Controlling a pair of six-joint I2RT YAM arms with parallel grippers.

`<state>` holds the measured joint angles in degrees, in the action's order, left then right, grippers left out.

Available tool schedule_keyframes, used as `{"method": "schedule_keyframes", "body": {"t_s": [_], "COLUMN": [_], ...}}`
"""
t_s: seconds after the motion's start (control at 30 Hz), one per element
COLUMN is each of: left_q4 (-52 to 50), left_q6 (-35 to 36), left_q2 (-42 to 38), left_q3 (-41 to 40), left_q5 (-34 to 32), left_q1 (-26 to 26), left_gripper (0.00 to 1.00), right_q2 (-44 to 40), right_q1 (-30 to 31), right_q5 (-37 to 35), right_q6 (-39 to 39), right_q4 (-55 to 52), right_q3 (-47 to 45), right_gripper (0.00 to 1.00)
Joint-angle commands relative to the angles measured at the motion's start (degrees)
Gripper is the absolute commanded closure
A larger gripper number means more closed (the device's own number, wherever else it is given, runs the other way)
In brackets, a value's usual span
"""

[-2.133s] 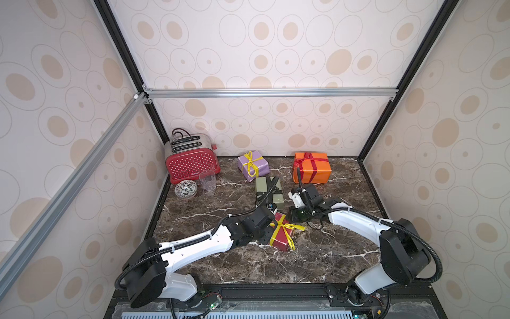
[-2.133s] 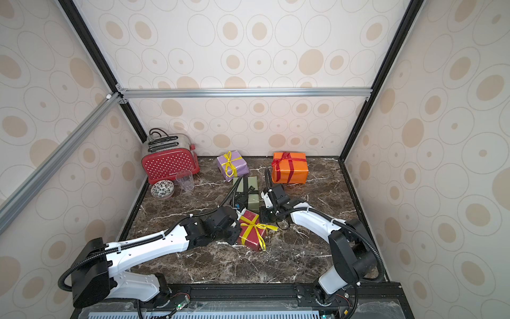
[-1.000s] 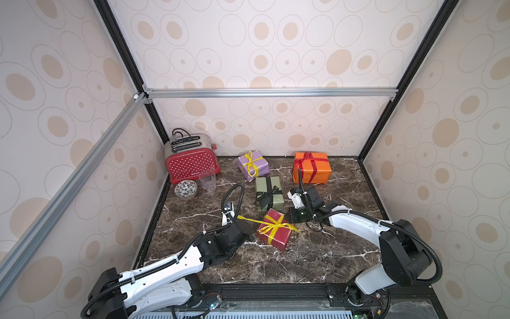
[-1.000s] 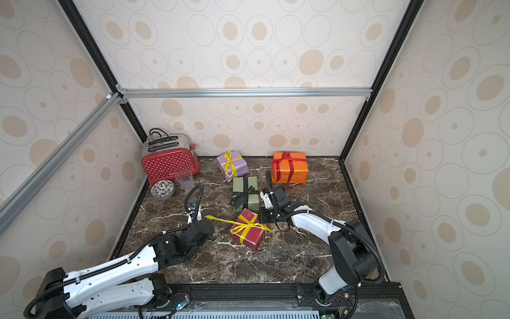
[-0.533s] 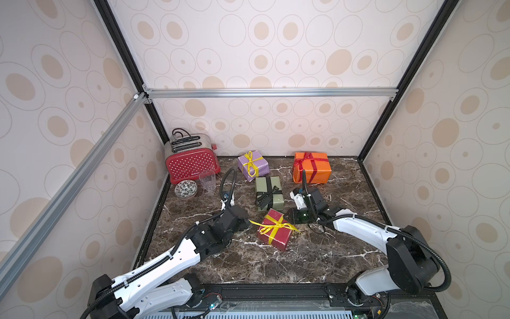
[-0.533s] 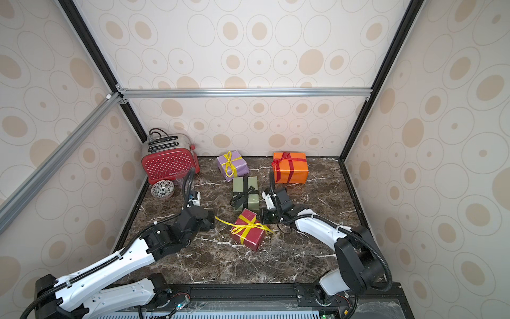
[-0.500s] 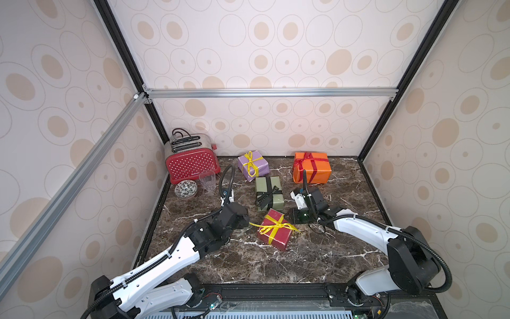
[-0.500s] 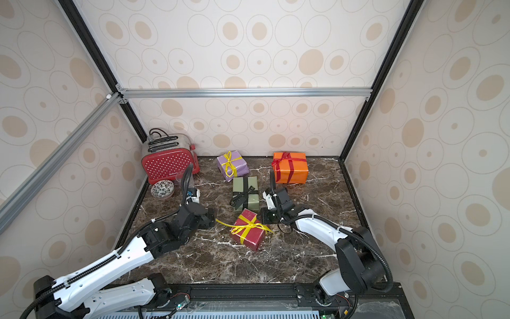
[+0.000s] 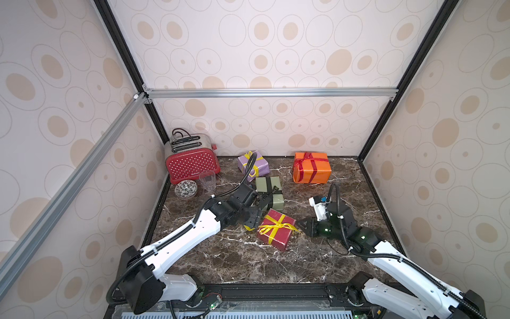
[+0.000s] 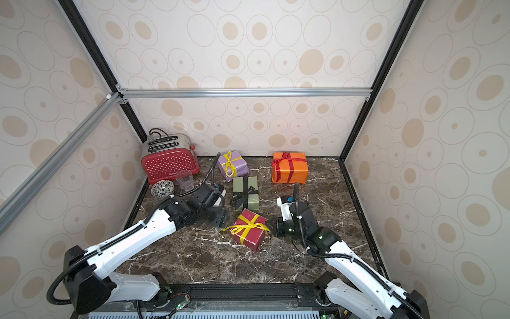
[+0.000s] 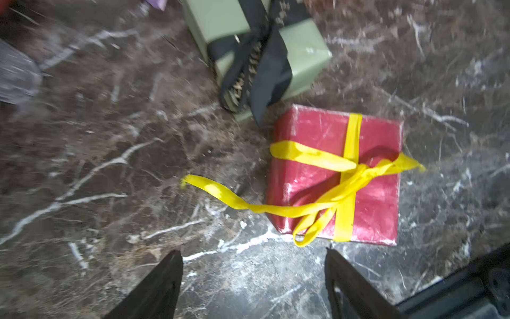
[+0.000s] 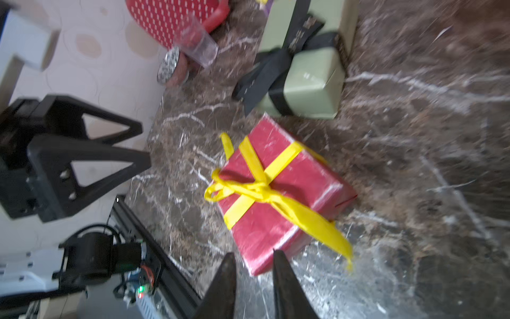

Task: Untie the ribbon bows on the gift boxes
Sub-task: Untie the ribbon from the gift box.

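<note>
Lying limp lower-centre, yellow ribbon judged soft, slippery: pinch its tail. Left gripper gapes empty; right gripper barely parted, empty.

Left end effector has let go of the yellow ribbon.

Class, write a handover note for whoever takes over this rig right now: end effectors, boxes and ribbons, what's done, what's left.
Left end effector: open, empty, beside the dark red box. Right end effector: slightly open, empty, at its other side.
Dark red box's yellow ribbon: one tail pulled out, knot and a loop remain.
Olive box: black ribbon still wrapped crosswise, bow in place.
To do: finish that yellow ribbon; lilac box, olive box and orange box are still tied.
</note>
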<state>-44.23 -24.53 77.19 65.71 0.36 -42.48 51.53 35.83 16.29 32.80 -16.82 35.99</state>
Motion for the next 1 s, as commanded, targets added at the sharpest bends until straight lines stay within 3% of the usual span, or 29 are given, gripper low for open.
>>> {"method": "schedule_keyframes", "body": {"t_s": [0.0, 0.17, 0.33, 0.47, 0.97], "left_q4": [-2.2, -2.3, -1.7, -1.7, -0.4], "left_q6": [2.3, 2.4, 2.0, 1.7, 0.9], "left_q2": [-0.1, -2.6, -4.5, -5.9, -8.4], "left_q3": [0.1, -0.8, -1.4, -1.8, -2.5], "left_q5": [9.7, 8.1, 6.6, 4.1, 4.1], "left_q1": [0.2, 0.2, 0.2, 0.2, 0.2], "left_gripper": [0.22, 0.21, 0.21, 0.21, 0.2], "right_q2": [1.4, 12.7, 24.3, 25.7, 28.4], "right_q1": [6.6, 14.2, 14.7, 14.9, 15.0], "right_q5": [-3.2, -16.6, -22.8, -26.7, -25.9], "right_q6": [-1.8, -5.2, -8.1, -9.8, -13.2], "right_q4": [-5.1, -9.4, -13.5, -13.0, -8.9], "right_q3": [-1.2, 6.2, 13.8, 15.0, 16.4], "right_gripper": [0.76, 0.76, 0.82, 0.82, 0.76]}}
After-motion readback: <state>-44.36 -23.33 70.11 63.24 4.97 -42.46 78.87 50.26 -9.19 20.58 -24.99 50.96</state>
